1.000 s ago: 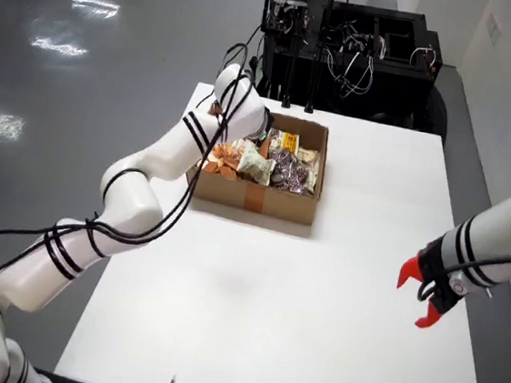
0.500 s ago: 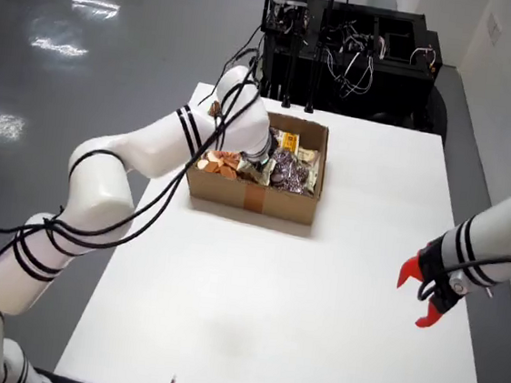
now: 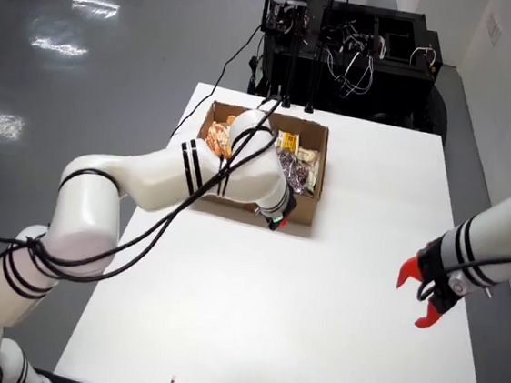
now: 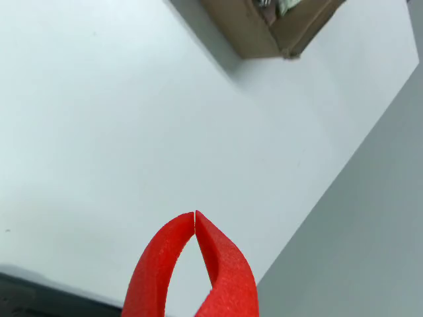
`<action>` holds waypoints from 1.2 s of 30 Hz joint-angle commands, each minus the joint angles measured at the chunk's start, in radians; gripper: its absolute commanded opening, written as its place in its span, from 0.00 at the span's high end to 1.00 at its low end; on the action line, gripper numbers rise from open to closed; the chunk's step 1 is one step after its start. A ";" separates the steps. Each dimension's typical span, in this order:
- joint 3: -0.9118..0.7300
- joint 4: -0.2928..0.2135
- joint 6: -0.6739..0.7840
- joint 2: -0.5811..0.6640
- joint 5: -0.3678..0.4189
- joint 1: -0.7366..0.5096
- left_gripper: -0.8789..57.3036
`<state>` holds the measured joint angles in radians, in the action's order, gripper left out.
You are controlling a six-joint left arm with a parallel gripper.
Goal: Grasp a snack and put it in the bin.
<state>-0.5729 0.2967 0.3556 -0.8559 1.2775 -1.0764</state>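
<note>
A cardboard box (image 3: 300, 216) on the white table holds several wrapped snacks (image 3: 297, 164); an orange one (image 3: 219, 138) lies at its left end. Another, open red-fingered gripper (image 3: 411, 304) hangs over the table's right side, well away from the box. In the wrist view my gripper's fingertips (image 4: 173, 246) touch each other and hold nothing (image 4: 195, 212); a corner of the box (image 4: 258, 36) shows at the top. No loose snack shows on the table.
My white arm (image 3: 211, 176) reaches from the lower left over the box, its dark wrist end (image 3: 276, 217) at the box's front wall. Black equipment with cables (image 3: 362, 47) stands behind the table. The table's edge (image 4: 330, 191) runs close on the wrist view's right.
</note>
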 commanded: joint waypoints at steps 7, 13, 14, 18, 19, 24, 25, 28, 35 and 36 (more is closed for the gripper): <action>-0.019 -0.054 -0.032 0.011 -0.008 -0.052 0.99; -0.021 -0.104 -0.081 0.011 -0.007 -0.063 0.98; -0.021 -0.110 -0.087 0.011 -0.007 -0.064 0.98; -0.019 -0.131 -0.100 0.010 -0.008 -0.065 0.98; -0.018 -0.136 -0.102 0.010 -0.009 -0.065 0.98; -0.016 -0.151 -0.104 0.008 -0.010 -0.064 0.97; -0.015 -0.153 -0.102 0.007 -0.010 -0.064 0.97; -0.014 -0.156 -0.098 0.006 -0.010 -0.064 0.97; -0.007 -0.159 -0.086 0.003 -0.011 -0.069 0.97; -0.005 -0.160 -0.082 0.001 -0.011 -0.070 0.97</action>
<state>-0.5817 0.1358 0.2646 -0.8519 1.2665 -1.1442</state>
